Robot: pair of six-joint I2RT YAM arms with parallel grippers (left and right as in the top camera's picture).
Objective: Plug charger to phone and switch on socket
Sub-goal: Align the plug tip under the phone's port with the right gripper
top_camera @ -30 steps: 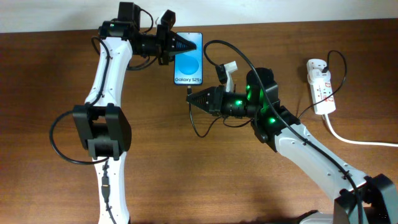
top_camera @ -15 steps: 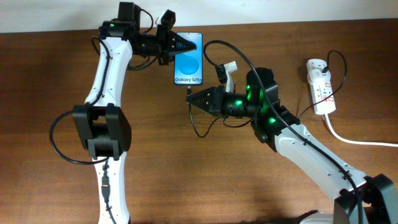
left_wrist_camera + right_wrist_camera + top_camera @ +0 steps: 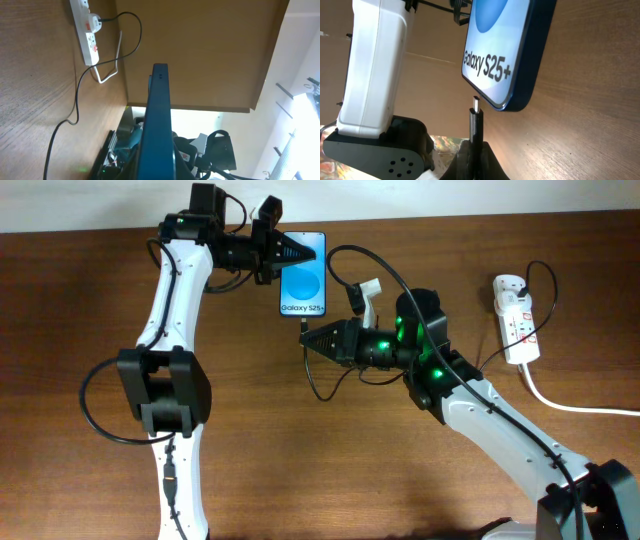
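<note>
Phone (image 3: pixel 303 280) screen reads "Galaxy S25+", L jaws clamped on it; R jaws pinch charger (image 3: pixel 476 125) tip just below.

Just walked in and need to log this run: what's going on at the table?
The left pincer is shut on the phone's upper end, screen lit. The right pincer grips the charger behind its connector, tip lined up just short of the phone's bottom edge, so it is not yet plugged in. The socket lies apart, with neither arm at it.
</note>
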